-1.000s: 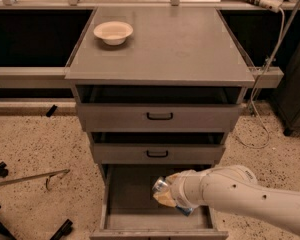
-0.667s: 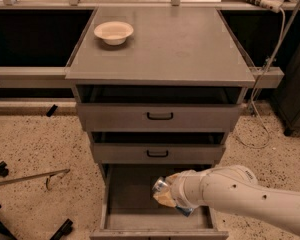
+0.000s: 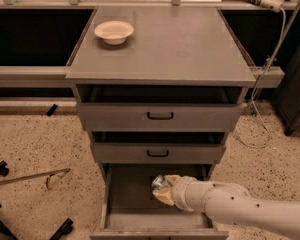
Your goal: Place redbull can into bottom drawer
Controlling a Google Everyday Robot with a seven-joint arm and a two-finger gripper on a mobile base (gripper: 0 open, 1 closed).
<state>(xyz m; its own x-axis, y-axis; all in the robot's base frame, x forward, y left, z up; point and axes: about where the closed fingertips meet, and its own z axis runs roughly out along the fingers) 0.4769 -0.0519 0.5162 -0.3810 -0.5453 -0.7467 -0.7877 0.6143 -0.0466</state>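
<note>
The bottom drawer [image 3: 126,205] is pulled out at the lower middle of the frame. Its left wall, front lip and a broad stretch of bare grey floor on the left side are in plain sight. The white arm [image 3: 240,206] comes in from the lower right corner and crosses the drawer's right half. Above it the two shallower drawers [image 3: 159,134] stand slightly ajar, and the middle one's front overhangs the back of the open tray. The gripper [image 3: 161,188] is held above the bottom drawer, right of centre, well apart from the left wall. Against the picture from a second ago the gripper and arm have moved a little lower, and the cream bowl [image 3: 114,32] rests unmoved at the upper left of the cabinet top [image 3: 180,44]. The redbull can [image 3: 158,182] shows as a shiny silver end at the gripper's tip. The tan jaws appear to be pinching it, though most of its body is hidden.
</note>
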